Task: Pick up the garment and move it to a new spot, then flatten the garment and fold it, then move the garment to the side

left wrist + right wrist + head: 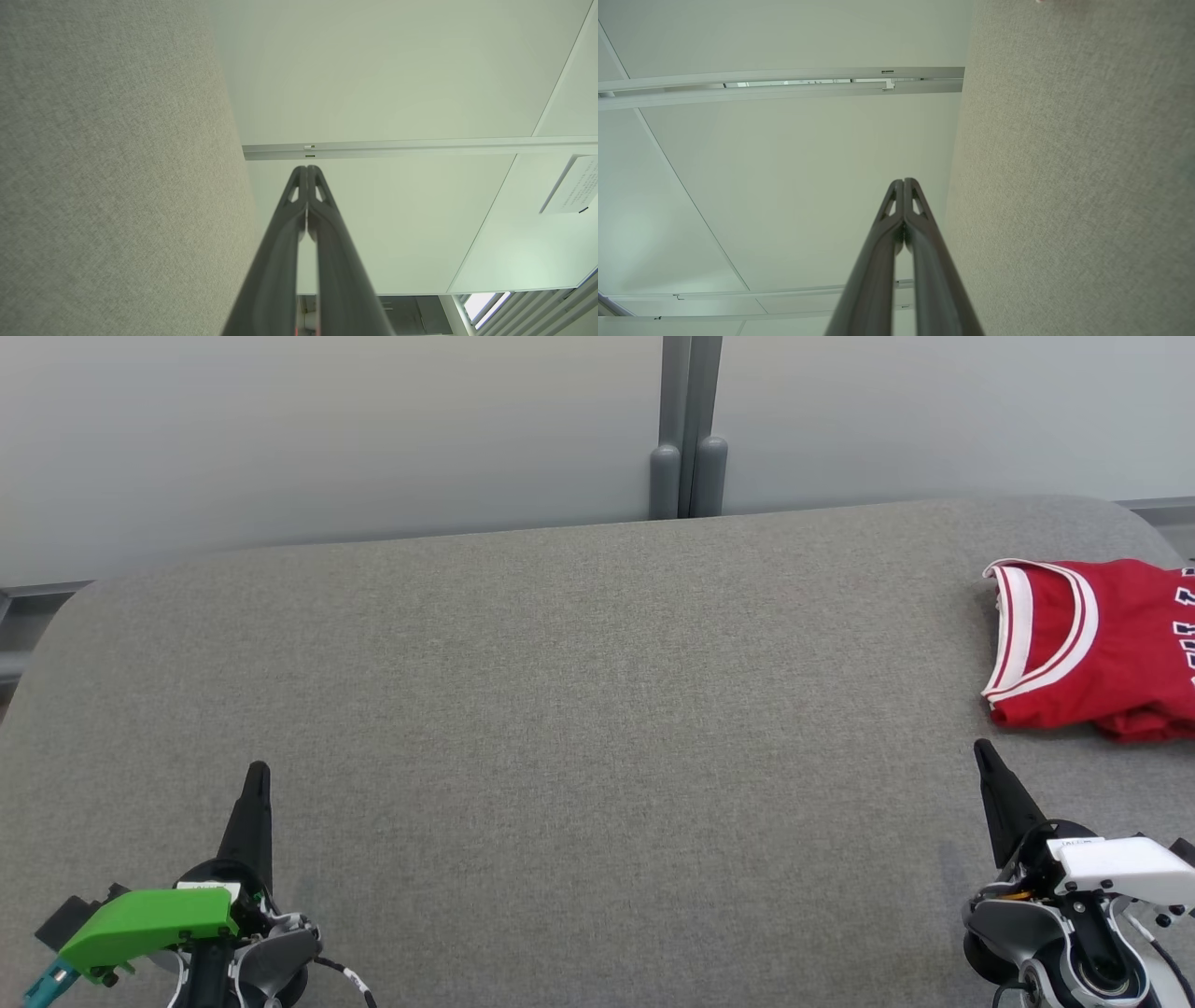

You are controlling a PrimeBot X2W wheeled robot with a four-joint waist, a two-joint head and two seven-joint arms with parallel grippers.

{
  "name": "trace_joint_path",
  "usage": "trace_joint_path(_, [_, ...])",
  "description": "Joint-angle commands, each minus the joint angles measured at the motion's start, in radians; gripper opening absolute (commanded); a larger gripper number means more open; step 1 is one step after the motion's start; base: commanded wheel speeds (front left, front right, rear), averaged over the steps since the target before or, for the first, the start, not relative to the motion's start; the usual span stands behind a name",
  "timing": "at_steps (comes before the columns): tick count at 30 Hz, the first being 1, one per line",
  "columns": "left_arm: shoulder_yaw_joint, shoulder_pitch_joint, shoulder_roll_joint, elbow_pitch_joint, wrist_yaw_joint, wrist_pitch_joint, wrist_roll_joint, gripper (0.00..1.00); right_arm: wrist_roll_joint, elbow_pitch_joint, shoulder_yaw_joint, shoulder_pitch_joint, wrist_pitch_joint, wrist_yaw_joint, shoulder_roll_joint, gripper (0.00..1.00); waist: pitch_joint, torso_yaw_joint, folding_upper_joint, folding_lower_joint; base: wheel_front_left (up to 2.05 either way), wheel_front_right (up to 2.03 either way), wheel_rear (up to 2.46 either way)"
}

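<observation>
The garment (1102, 649), a red jersey with white-trimmed openings, lies folded at the right edge of the grey fabric table (579, 709), partly cut off by the head view's border. My left gripper (258, 773) rests low at the front left, shut and empty, far from the garment. My right gripper (980, 747) sits at the front right, shut and empty, its tip a short way in front of the garment's near edge without touching it. In the left wrist view my left gripper (307, 169) has its fingers pressed together, and so does my right gripper (904, 181) in the right wrist view.
A pale wall with a grey vertical post (689, 429) stands behind the table's far edge. The table's corners are rounded. The wrist views look along the table edge toward white wall panels (397, 70).
</observation>
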Motion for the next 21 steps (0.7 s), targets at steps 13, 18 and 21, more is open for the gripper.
trace_joint_path(13, [0.001,-0.011,0.000,-0.002,-0.006,0.000,-0.001,0.00,0.005,0.002,0.001,-0.009,0.003,0.001,-0.005,0.00,0.000,0.000,0.0000,0.0000,0.00,0.00,0.00])
trace_joint_path(18, [0.001,-0.011,0.000,-0.002,-0.006,0.000,-0.001,0.00,0.005,0.002,0.001,-0.009,0.003,0.001,-0.005,0.00,0.000,0.000,0.0000,0.0000,0.00,0.00,0.00])
trace_joint_path(21, [0.001,-0.011,0.000,-0.002,-0.006,0.000,-0.001,0.00,0.005,0.002,0.001,-0.009,0.003,0.001,-0.005,0.00,0.000,0.000,0.0000,0.0000,0.00,0.00,0.00])
